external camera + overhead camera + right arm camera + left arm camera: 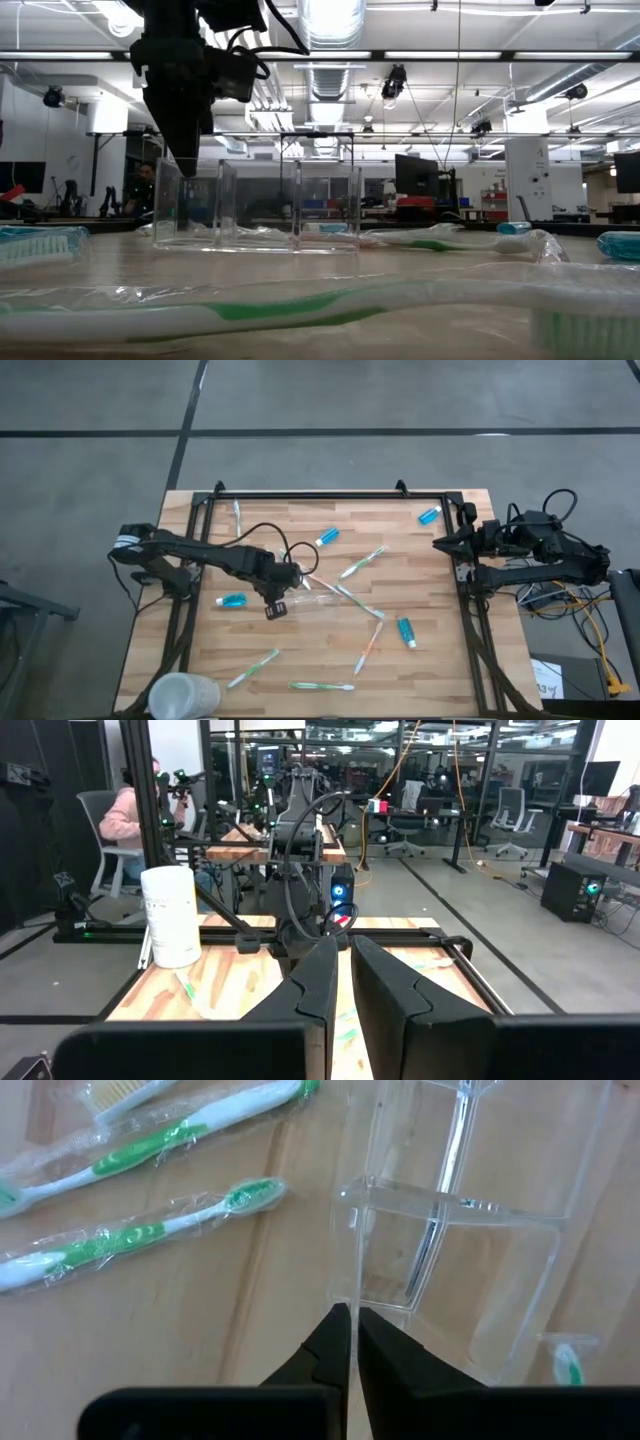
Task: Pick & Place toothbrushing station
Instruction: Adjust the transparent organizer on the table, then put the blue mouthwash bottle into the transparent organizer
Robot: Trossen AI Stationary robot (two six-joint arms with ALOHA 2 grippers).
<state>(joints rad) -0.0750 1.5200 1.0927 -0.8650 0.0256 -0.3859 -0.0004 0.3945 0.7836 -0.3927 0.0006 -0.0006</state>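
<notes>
Two dark arms work at a wooden worktop [330, 640]. The left gripper [352, 1325] is over the middle of the worktop, its fingers pressed nearly together and pinching a thin wall of the clear holder [455, 1270]. In the low view the left gripper [188, 165] comes down from above onto the holder's [260, 205] wall at its end, and the holder's base rests on the worktop. From above, the holder [305, 602] is near the centre, just beside a wrapped toothbrush [340, 591] and well apart from the frosted cup [183, 695] at the near left corner.

Wrapped green and white toothbrushes [130, 1235] lie loose on the wood near the holder; one with orange [370, 645] lies nearer the front, and another green one [322, 686] is by the front edge. Small blue tubes are scattered about: one [232, 600] left of the holder, one [327, 537] behind it, one [406, 631] to the right and one [429, 515] near the far right corner.

The right gripper [342, 970] waits at the worktop's right edge, fingers pressed almost together and holding nothing. Beyond the worktop, a seated person [125, 815] shows in the room.
</notes>
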